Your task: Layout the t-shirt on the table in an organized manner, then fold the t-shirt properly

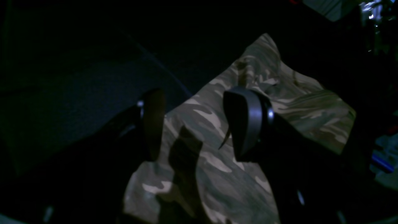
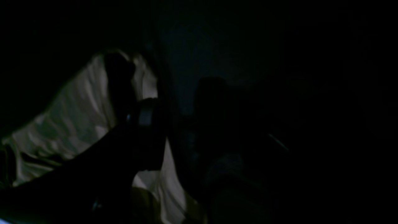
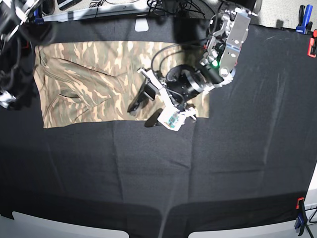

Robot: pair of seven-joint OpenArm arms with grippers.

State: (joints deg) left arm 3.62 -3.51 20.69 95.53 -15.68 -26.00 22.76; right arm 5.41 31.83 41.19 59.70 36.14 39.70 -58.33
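From my left wrist I see my left gripper (image 1: pixel 192 124) partly open with nothing between its fingers (image 1: pixel 245 124), hanging over the camouflage t-shirt (image 1: pixel 217 174), which lies on the dark table (image 1: pixel 77 93) below. From my right wrist the picture is very dim (only a pale fold of the shirt shows at the left), and I cannot tell how my right gripper (image 2: pixel 174 133) stands. In the base view the t-shirt (image 3: pixel 84 84) lies folded into a long band across the far part of the black table (image 3: pixel 198 168), my left gripper (image 3: pixel 143 110) released over its near edge and my right arm at the band's other end.
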